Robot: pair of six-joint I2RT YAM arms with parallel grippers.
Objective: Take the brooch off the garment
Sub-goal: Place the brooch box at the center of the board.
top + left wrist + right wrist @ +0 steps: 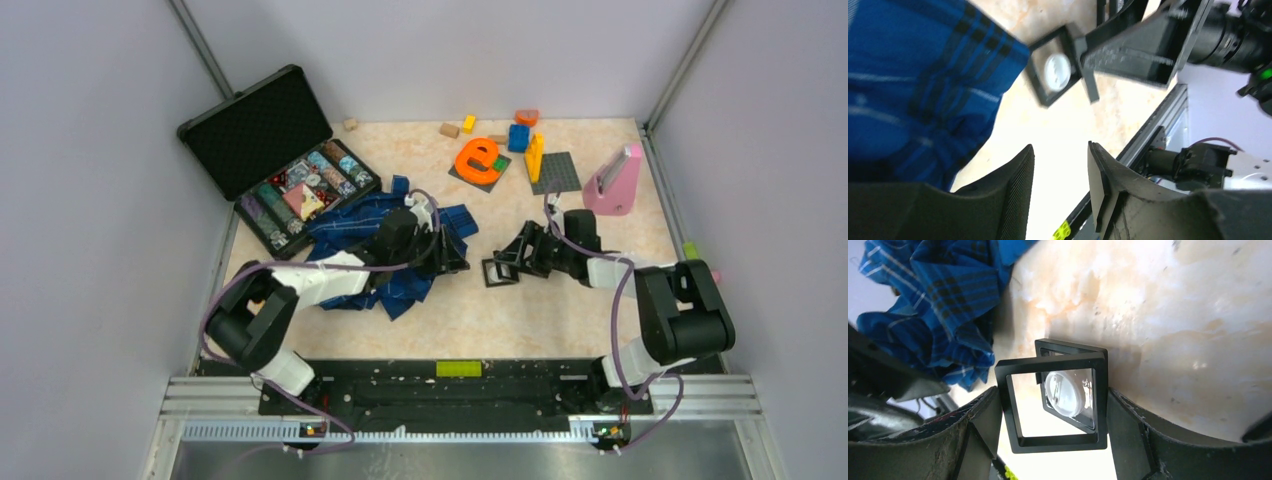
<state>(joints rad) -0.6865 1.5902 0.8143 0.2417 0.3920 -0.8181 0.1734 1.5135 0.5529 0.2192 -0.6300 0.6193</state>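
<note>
The dark blue plaid shirt (370,250) lies crumpled at the table's left-middle; it also shows in the left wrist view (913,95) and the right wrist view (943,305). The brooch (1064,392), a pale round disc, sits inside a hollow black frame (1075,349) lying on the table, apart from the shirt; it also shows in the left wrist view (1057,71). My right gripper (1053,392) is shut on a second, empty black frame (1053,442), held upright over the first. My left gripper (1060,147) is open and empty at the shirt's right edge (455,258).
An open black case (280,160) of small items stands at the back left. An orange letter "e" (478,158), coloured bricks (520,137), a grey baseplate (555,172) and a pink stand (612,182) are at the back right. Grey walls enclose the table.
</note>
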